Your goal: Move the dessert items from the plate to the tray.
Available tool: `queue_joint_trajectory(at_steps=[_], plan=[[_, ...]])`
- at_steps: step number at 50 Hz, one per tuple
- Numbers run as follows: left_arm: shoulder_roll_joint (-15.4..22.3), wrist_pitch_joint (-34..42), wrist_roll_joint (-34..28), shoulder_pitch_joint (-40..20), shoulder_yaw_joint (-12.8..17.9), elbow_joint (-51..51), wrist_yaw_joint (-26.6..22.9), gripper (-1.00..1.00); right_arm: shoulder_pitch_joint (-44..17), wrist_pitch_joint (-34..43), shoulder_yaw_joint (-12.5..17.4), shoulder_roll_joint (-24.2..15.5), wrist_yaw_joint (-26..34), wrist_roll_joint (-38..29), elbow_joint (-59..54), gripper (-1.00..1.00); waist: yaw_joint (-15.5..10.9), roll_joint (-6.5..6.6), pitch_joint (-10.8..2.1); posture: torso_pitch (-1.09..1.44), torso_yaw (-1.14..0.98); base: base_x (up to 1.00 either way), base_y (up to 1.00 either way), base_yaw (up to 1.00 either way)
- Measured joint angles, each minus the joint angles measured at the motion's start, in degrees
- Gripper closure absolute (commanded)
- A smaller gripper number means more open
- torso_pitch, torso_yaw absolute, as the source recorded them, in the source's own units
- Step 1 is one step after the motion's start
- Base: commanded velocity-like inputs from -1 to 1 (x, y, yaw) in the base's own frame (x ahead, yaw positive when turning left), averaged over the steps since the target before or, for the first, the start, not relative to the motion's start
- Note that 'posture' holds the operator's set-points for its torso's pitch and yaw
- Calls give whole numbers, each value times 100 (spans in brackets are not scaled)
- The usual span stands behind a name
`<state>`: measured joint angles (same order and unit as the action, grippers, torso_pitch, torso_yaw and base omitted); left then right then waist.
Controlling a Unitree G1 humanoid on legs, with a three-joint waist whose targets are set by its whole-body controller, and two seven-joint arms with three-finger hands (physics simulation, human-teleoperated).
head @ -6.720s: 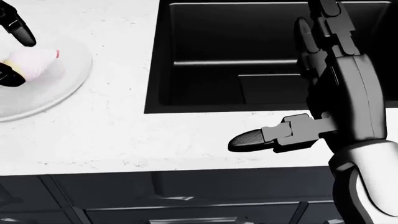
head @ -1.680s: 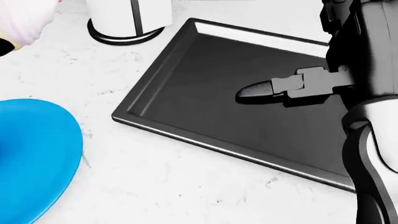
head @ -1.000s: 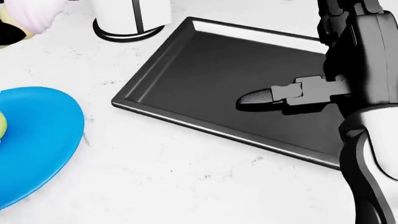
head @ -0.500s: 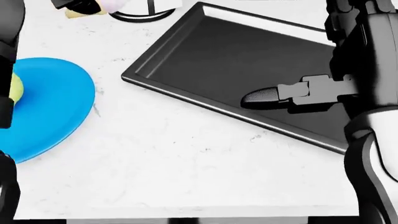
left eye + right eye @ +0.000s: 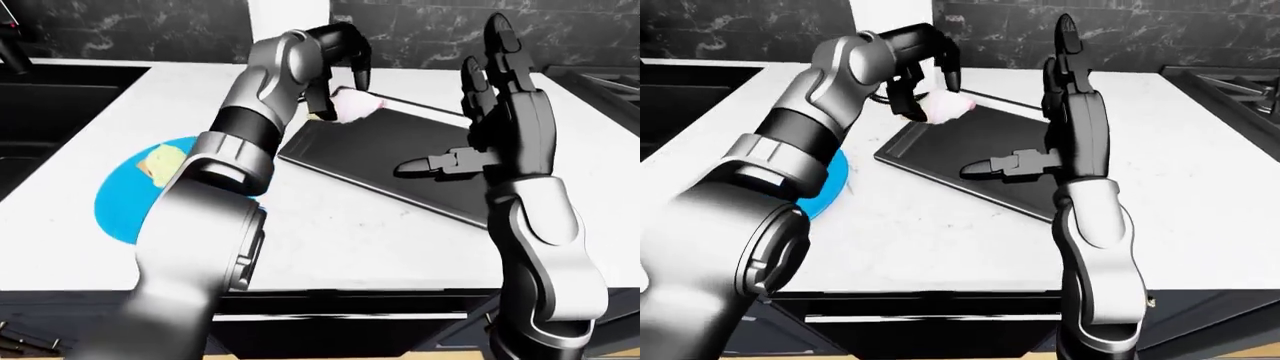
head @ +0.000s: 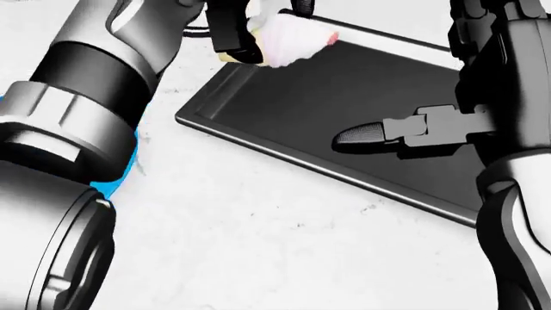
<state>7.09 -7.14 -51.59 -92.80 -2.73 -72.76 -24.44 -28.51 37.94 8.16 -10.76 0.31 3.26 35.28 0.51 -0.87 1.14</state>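
My left hand (image 5: 343, 81) is shut on a pink frosted cupcake (image 5: 352, 106) and holds it over the top-left corner of the black tray (image 5: 400, 161). The cupcake also shows in the head view (image 6: 290, 41), tilted on its side above the tray's rim (image 6: 258, 147). The blue plate (image 5: 122, 201) lies left of the tray, partly hidden by my left arm, with a yellow dessert (image 5: 163, 160) on it. My right hand (image 5: 468, 120) is open and empty, fingers up, hovering over the tray's right part.
A white paper towel roll (image 5: 290, 16) stands above the tray's top-left corner. A black sink (image 5: 35, 112) lies at the far left and a stove edge (image 5: 600, 79) at the far right. The counter's near edge (image 5: 330, 289) runs below the tray.
My left arm has swung right with the cupcake, from the head view's top left to above the tray's corner, and now covers most of the plate. The camera shifted slightly. The right hand stayed put.
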Motion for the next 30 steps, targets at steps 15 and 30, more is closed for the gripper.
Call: queue_joint_trajectory(at_steps=[15, 30], plan=[[-635, -57, -74, 276, -69, -379, 359, 100, 66, 63, 28, 3, 2, 25, 156, -100, -15, -54, 34, 0, 0, 0, 0, 0], [-741, -116, -306, 357, -90, -414, 278, -48, 160, 22, 47, 15, -4, 43, 201, -100, -68, -101, 39, 0, 0, 0, 0, 0]])
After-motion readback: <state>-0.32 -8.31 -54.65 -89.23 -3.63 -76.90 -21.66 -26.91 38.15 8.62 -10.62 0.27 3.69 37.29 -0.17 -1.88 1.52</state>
